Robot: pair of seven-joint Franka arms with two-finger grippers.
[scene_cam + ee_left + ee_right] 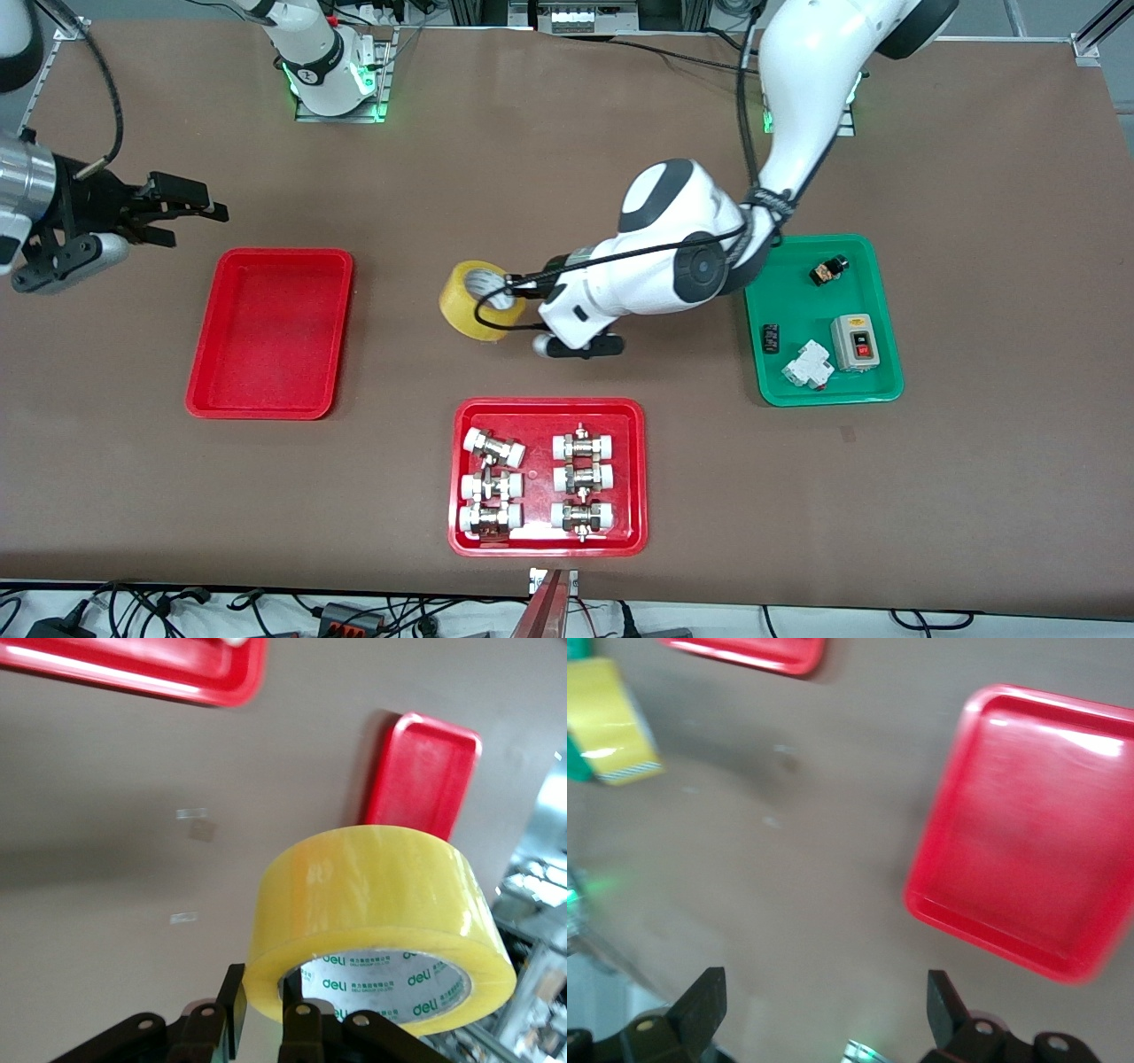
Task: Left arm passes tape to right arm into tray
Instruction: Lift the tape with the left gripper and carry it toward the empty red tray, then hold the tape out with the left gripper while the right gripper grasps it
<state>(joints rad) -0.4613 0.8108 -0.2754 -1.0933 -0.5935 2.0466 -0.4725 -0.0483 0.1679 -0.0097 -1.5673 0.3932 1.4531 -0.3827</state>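
The yellow tape roll (477,301) hangs above the table's middle, held by my left gripper (512,288). In the left wrist view my left gripper (264,1017) is shut on the tape (381,895), one finger outside the wall and one inside the pale core. My right gripper (190,213) is open and empty in the air over bare table, beside the plain red tray (270,330) at the right arm's end. In the right wrist view my right gripper (826,1001) shows its jaws wide apart, with the tray (1036,833) and the tape (611,722) in sight.
A red tray of white-capped metal fittings (547,412) lies nearer the front camera than the tape. A green tray (780,385) with small electrical parts lies at the left arm's end, partly under the left arm.
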